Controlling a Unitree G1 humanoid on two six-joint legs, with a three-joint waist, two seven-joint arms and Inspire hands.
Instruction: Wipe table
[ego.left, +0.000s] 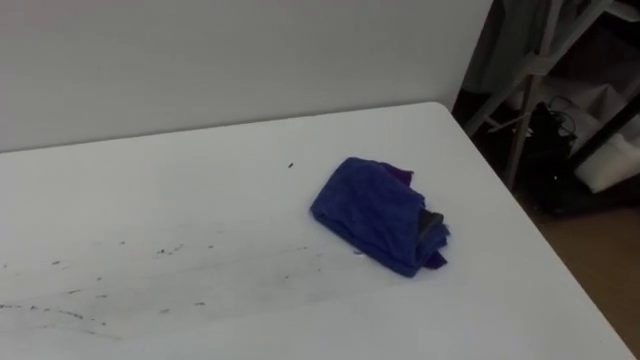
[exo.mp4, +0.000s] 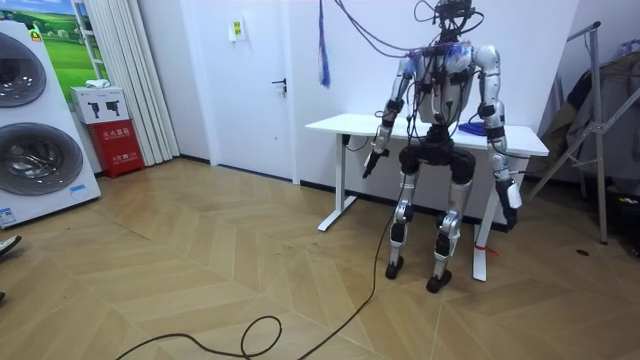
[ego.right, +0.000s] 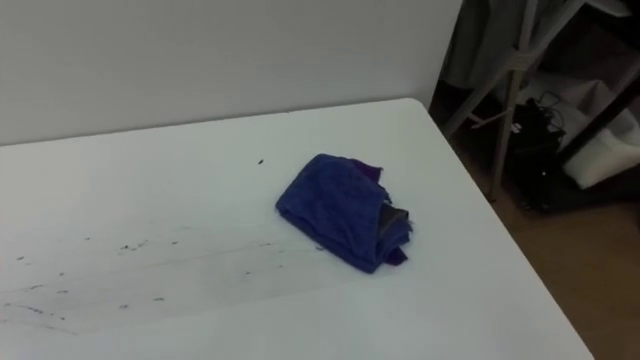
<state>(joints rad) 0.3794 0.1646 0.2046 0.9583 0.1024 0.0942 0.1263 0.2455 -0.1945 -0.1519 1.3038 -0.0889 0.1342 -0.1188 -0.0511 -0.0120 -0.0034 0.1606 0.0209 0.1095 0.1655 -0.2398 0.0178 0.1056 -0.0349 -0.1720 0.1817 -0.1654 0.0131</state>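
Blue cloth (ego.left: 378, 213) lies crumpled on the desk (ego.left: 200, 130); dark specks (ego.left: 170, 250) remain nearby. Left hand (exo.mp4: 371, 164) and right hand (exo.mp4: 511, 196) hang down; neither grips anything.

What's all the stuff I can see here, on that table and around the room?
Table: one, white, against the white wall, robot standing at it.
Cloth: one, blue, crumpled, on the table toward its right end.
Marks: several, dark specks and smears, on the tabletop left of the cloth.
Washing machines: two, white, stacked, at the room view's left.
Box: one, red, beside the machines.
Door: one, white, left of the table.
Metal stand: one, grey, at the room view's right.
Left hand: one, dark, hanging at the robot's side.
Right hand: one, hanging at its side.
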